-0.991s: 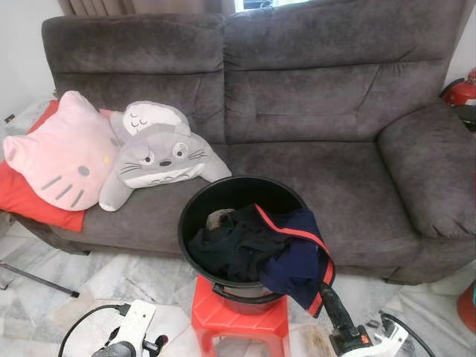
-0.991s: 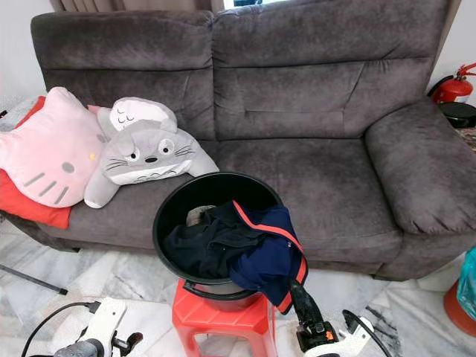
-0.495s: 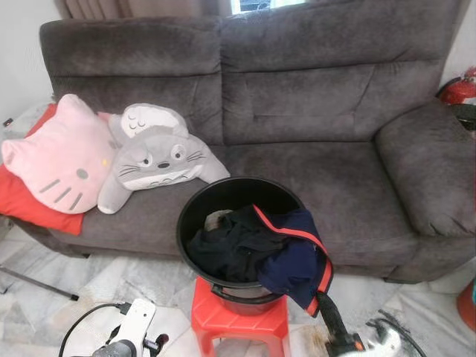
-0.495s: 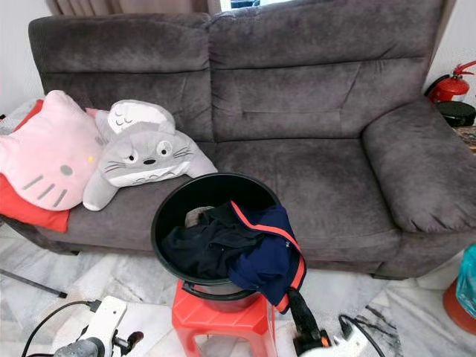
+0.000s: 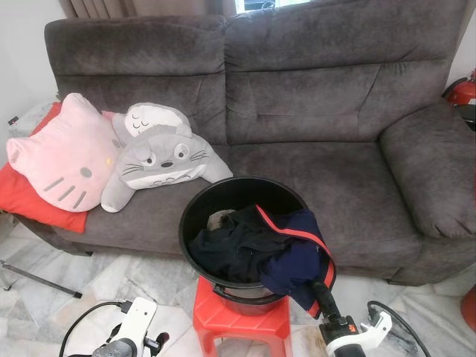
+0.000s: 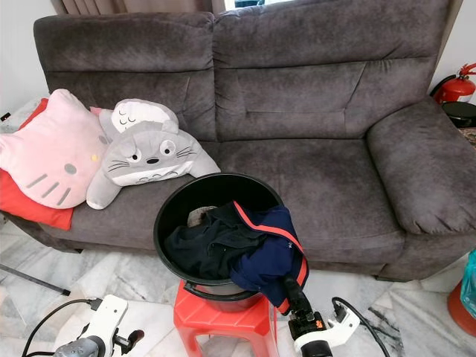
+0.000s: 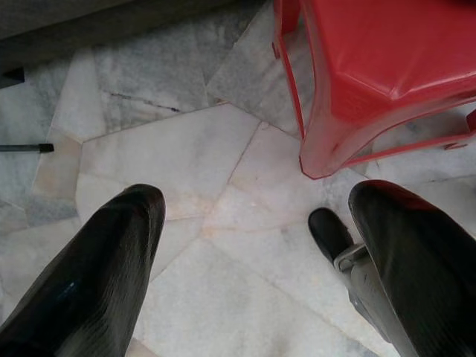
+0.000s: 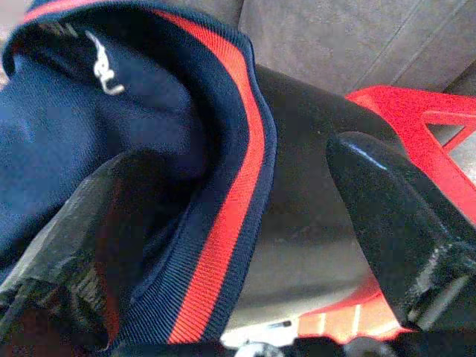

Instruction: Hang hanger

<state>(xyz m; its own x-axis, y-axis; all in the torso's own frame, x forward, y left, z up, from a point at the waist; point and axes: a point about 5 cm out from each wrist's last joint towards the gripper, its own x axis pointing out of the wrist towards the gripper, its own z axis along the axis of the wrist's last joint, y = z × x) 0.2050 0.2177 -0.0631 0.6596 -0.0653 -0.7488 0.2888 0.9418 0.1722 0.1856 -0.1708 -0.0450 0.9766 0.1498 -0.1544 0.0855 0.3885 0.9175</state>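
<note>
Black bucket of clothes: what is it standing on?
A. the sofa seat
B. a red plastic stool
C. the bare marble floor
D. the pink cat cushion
B: the black bucket sits on top of a red plastic stool placed on the floor in front of the sofa.

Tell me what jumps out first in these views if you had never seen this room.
A round black plastic bucket on a red plastic stool, in front of the grey fabric sofa, holds dark clothes, with a navy garment with a red stripe hanging over its rim. The right gripper sits open at that hem. A pink cat-face cushion and a grey plush toy lie at the sofa's left end.
</note>
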